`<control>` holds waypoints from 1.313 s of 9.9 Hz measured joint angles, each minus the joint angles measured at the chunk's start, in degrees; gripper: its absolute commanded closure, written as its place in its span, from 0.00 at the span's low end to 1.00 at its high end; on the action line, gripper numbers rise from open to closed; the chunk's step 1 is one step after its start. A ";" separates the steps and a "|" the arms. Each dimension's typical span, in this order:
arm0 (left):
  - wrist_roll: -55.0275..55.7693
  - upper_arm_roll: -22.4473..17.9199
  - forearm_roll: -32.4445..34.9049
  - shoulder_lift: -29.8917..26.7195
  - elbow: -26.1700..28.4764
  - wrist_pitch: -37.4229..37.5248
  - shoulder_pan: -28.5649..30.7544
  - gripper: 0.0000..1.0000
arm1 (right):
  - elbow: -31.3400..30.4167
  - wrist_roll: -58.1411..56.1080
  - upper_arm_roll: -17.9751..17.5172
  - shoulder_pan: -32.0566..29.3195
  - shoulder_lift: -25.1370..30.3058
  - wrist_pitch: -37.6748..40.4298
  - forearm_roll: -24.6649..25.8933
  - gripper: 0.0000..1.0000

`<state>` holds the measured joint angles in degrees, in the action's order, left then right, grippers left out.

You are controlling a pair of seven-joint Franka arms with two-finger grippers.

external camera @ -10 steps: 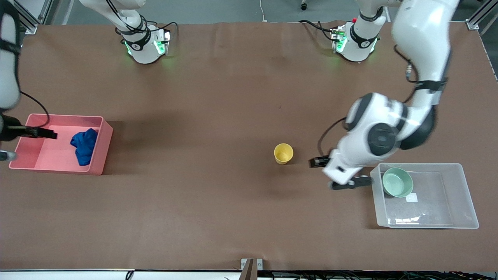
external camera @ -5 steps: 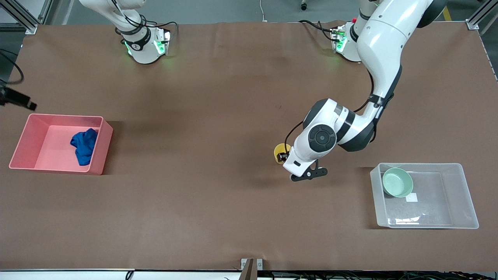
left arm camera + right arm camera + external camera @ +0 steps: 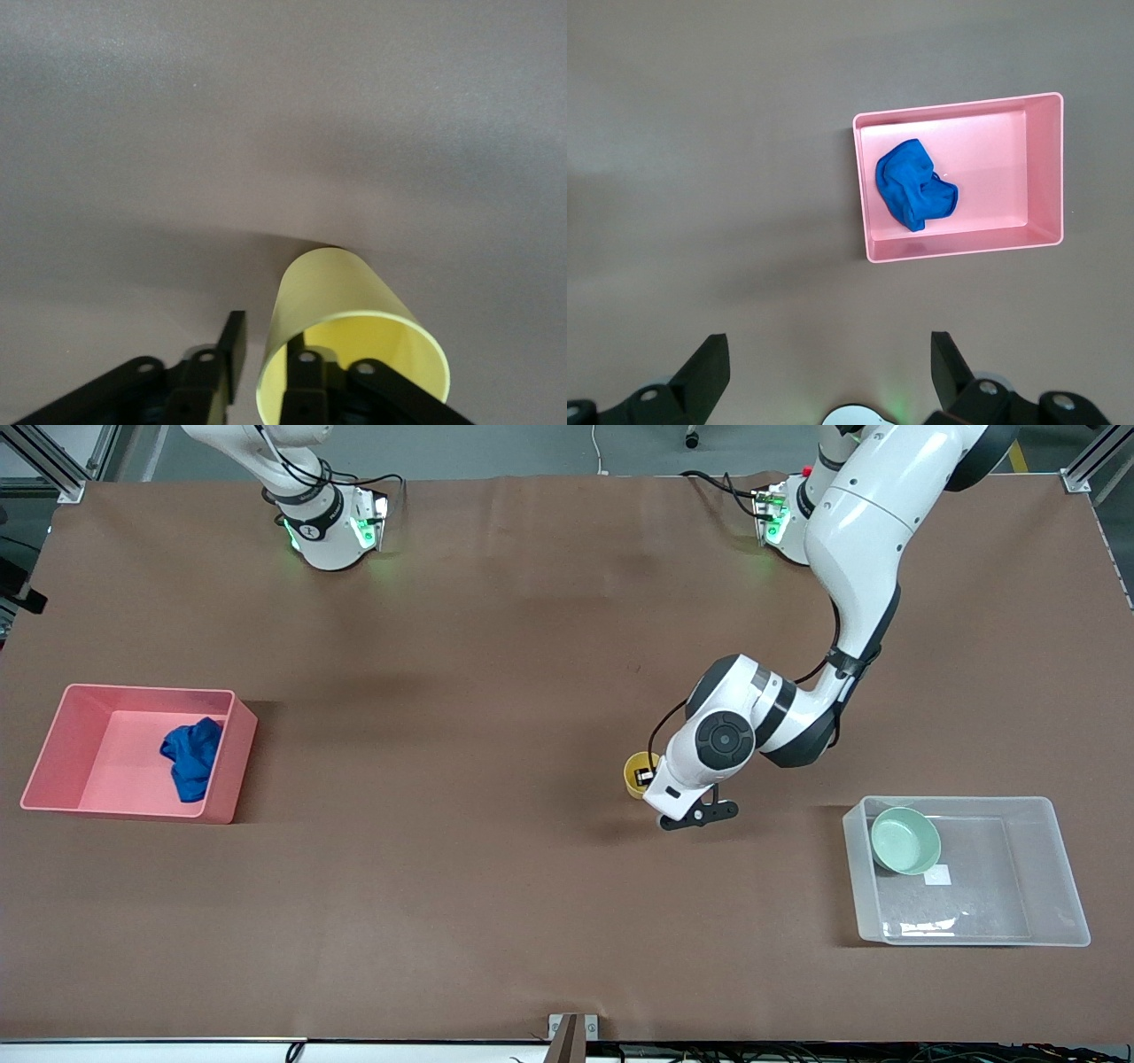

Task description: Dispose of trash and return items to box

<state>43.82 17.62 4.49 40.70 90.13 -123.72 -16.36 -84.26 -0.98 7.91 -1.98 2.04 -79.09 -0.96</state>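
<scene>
The yellow cup stands upright mid-table, toward the left arm's end. My left gripper is down on it and closing, with one finger inside the cup and one outside, on either side of its wall; a gap shows beside the outer finger. The mint-green bowl lies in the clear box. The blue cloth lies in the pink bin. My right gripper is open and empty, high over the table, looking down on the pink bin and the cloth.
The clear box has a white sticker on its bottom. The two arm bases stand along the edge farthest from the front camera. Bare brown table lies between the pink bin and the cup.
My left gripper has moved from beside the clear box to the yellow cup and settled over its wall. My right arm has pulled away from the pink bin and nearly left the front view.
</scene>
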 measured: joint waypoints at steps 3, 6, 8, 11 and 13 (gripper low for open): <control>0.00 -0.23 0.00 -1.63 -1.88 -0.52 0.90 1.00 | -0.08 0.00 -0.01 -0.05 -0.56 -0.50 0.02 0.00; -7.53 -0.22 0.02 -10.61 -5.97 4.56 12.56 1.00 | -0.05 -0.01 -0.06 -0.10 -0.56 -0.54 0.07 0.00; -22.39 -0.36 0.09 -12.96 -6.96 8.32 22.32 1.00 | -0.04 -0.01 -0.08 -0.14 -0.56 -0.55 0.07 0.00; -41.44 -0.68 0.11 -10.39 -6.58 9.14 34.13 1.00 | -0.03 -0.01 -0.09 -0.24 -0.56 -0.56 0.08 0.00; -45.64 -0.66 0.11 -7.65 -6.19 9.75 37.64 0.99 | -0.03 -0.01 -0.08 -0.29 -0.56 -0.56 0.08 0.00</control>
<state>-1.81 16.96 4.61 33.05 83.94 -113.97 21.28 -84.29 -0.98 7.84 -2.28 1.48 -79.65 -0.88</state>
